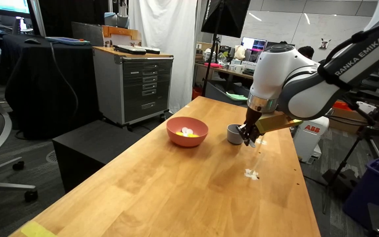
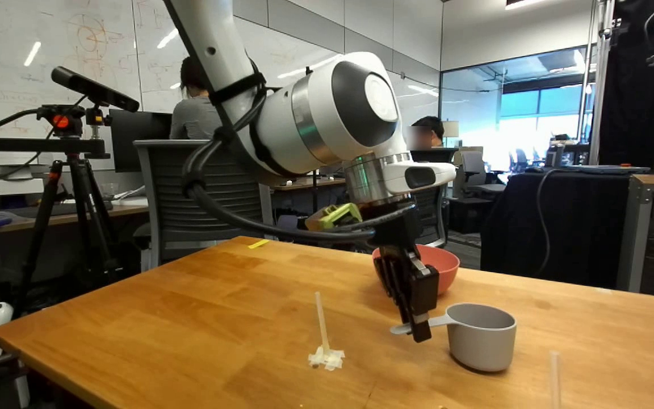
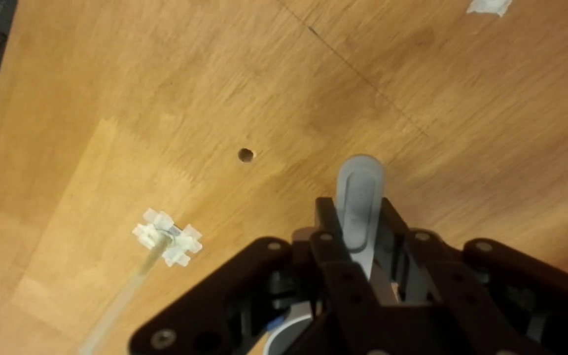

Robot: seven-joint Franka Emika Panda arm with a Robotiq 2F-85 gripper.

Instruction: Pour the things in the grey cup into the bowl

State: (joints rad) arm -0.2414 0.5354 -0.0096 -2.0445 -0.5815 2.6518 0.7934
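Note:
The grey cup stands upright on the table; in an exterior view its flat handle points towards my gripper. My gripper is opening around this handle, with a finger on each side in the wrist view. The handle's end sticks out past the fingertips. Part of the cup's rim shows at the bottom. The cup's floor is hidden, so I cannot tell what is in it. The pink-red bowl stands apart from the cup. Yellow pieces and white pieces lie in it.
A thin pale stick stands taped to the wooden table near the gripper; it leans in the wrist view. Another stick stands in front of the cup. A black box stands beside the table edge.

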